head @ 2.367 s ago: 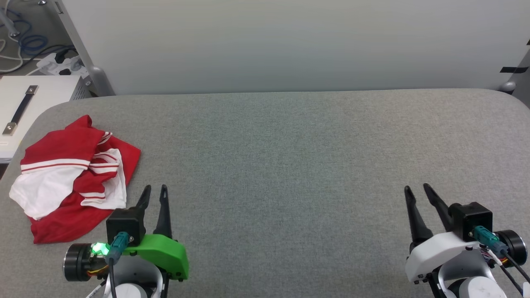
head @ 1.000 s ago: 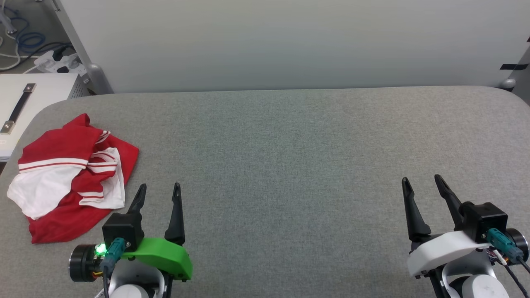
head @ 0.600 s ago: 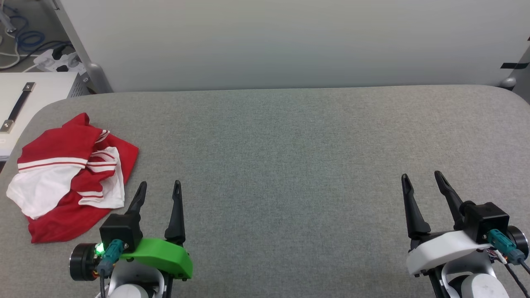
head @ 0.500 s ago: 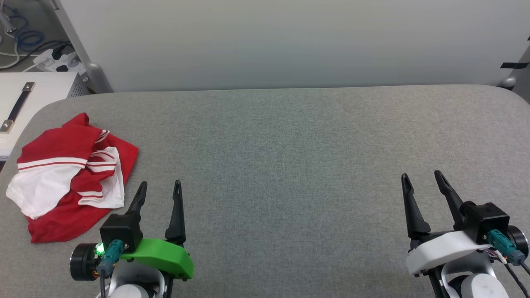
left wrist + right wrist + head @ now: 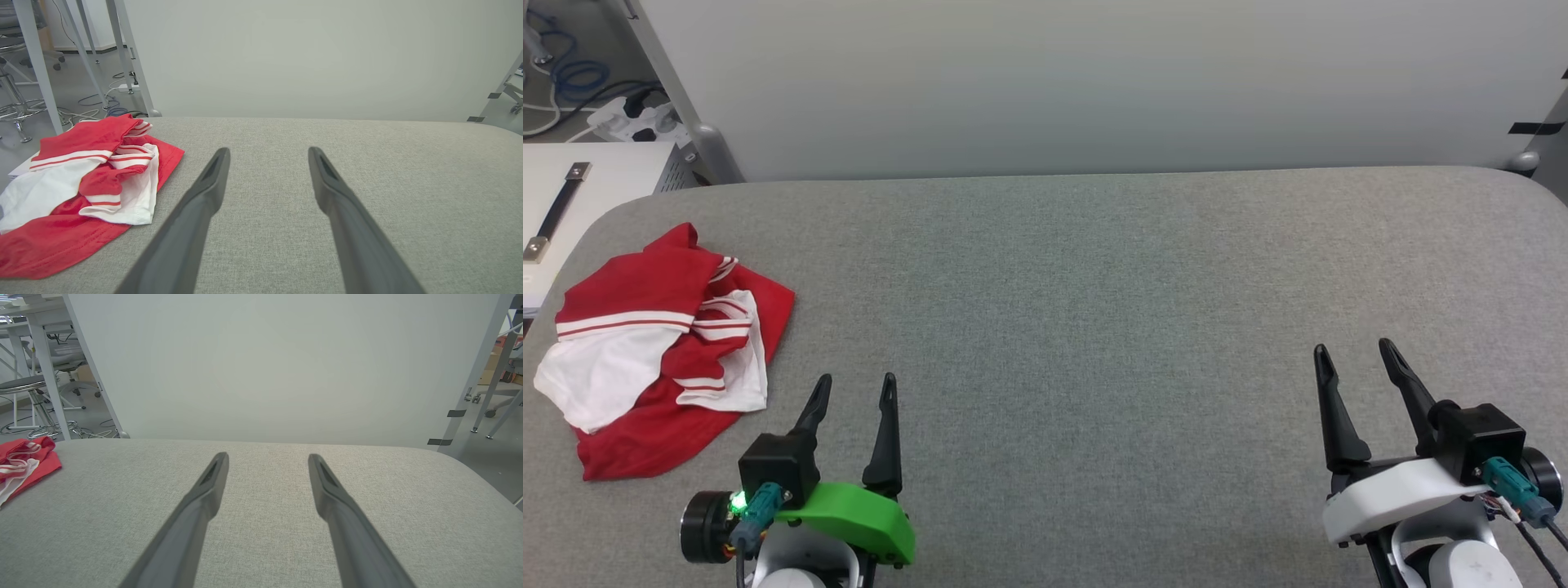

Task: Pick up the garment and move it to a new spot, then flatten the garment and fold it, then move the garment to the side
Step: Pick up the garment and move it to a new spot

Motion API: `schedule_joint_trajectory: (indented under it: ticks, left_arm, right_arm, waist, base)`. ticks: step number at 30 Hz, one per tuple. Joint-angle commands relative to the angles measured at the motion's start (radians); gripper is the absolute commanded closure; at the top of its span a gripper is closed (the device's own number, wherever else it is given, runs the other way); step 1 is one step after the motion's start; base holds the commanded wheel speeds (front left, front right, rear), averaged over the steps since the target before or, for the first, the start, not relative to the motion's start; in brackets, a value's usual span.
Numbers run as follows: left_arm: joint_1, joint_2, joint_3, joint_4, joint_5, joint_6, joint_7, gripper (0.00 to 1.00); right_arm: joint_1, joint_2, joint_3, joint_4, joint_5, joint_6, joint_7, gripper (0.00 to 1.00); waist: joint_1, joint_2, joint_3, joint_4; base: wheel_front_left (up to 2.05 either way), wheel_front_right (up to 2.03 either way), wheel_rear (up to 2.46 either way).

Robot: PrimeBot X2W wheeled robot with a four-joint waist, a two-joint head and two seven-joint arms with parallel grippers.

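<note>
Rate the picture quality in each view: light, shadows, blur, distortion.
Head view: even, soft light, hardly any shadow, the garment sharp on the grey table. Left wrist view: the left gripper looms wide and slightly soft near the lens. Right wrist view: same flat light, no glare; the right gripper stretches likewise.

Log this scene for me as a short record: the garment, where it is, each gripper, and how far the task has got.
garment: red and white shirt, crumpled in a heap
place: left end of the grey padded table
left gripper: open, empty, just right of the garment, not touching it
right gripper: open, empty, over the table's right side
task stage: garment not yet picked up
</note>
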Motion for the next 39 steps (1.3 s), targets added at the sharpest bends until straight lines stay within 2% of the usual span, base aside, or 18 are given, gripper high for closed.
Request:
schedule_joint_trajectory:
  ticks: [1,11,39]
  left_arm:
    - [-0.002,-0.003,-0.003,0.003,-0.016,-0.007,-0.011,0.00]
    - [-0.002,-0.003,0.002,-0.033,-0.034,-0.012,-0.032,0.00]
    - [-0.002,-0.004,-0.024,0.043,-0.075,-0.028,-0.090,0.00]
  right_arm:
    - [-0.017,0.001,0.002,0.002,0.002,-0.001,-0.013,0.00]
    - [-0.019,0.001,0.004,-0.023,0.018,-0.001,-0.033,0.00]
    - [-0.023,0.002,0.031,0.052,0.044,-0.001,-0.090,0.00]
  waist:
    - [-0.0001,0.0000,0.000,0.000]
    - [-0.0001,0.0000,0.003,0.001]
    - [-0.0001,0.0000,0.009,0.015]
  base:
    - [0.00,0.00,0.00]
    - [0.00,0.00,0.00]
    - [0.00,0.00,0.00]
